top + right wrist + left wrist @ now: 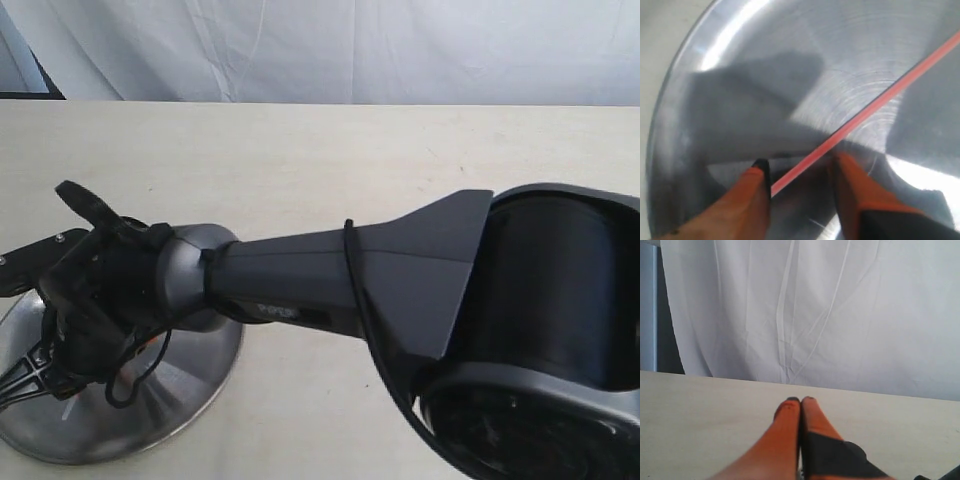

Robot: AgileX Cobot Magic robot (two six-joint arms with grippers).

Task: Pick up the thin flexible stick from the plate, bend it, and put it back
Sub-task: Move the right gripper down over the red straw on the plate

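The round silver plate [190, 385] lies at the table's front left, and it fills the right wrist view [765, 60]. The thin red-orange stick [875, 105] lies slantwise across the plate. One end of it reaches in between the orange fingers of my right gripper [799, 169], which stands open just above the plate, close to the stick. In the exterior view the right arm reaches across to the plate and its gripper [45, 375] hangs over the plate's left part; the stick is hidden there. My left gripper [801, 400] is shut on nothing, away from the plate, above bare table.
The big dark right arm [400, 270] crosses the front of the exterior view and hides much of the table. A white curtain [330, 45] hangs behind the table's far edge. A black cable [135, 375] loops over the plate.
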